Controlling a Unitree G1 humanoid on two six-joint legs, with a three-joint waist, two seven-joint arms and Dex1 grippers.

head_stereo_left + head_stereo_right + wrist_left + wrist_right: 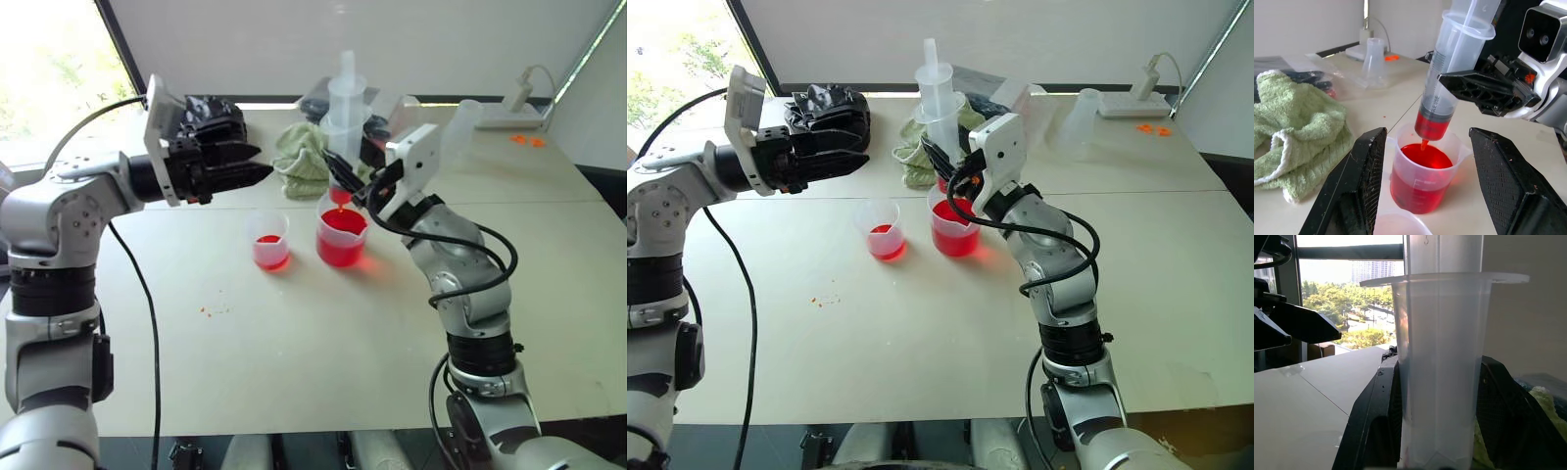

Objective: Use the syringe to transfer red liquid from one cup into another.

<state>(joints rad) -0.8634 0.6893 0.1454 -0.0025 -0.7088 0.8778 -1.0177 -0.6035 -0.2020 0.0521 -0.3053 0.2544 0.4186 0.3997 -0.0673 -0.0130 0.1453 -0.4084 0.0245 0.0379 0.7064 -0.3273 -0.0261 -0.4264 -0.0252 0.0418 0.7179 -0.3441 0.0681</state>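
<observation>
Presently, what we see:

Right gripper: its two black fingers are closed around the barrel of the syringe, and we hold it upright above the beaker.

Syringe: its white plunger stands well out of the top of the barrel; the bottom of the barrel holds a band of red liquid, and the short tip points down just over the beaker's mouth, above the surface, with a red drop at its end.

Beaker: it stands on the pale table near the middle, partly filled with red liquid, its pouring lip turned toward our right side.

Small cup: it stands just beside the beaker, on our left side of it, apart from it, with a shallow layer of red liquid at the bottom.

Left gripper: its fingers stand apart and hold nothing; it hangs in the air roughly level, above and to the left of the small cup, pointing toward the syringe. From its wrist we look between its fingers at the beaker and the syringe tip.

Green cloth: it lies crumpled on the table behind the two cups.

Black bundle: it lies at the far left of the table, behind our left gripper.

Power strip: it sits at the far right edge, with a clear tumbler near it.

Orange specks: a few lie on the table in front of the small cup.
</observation>
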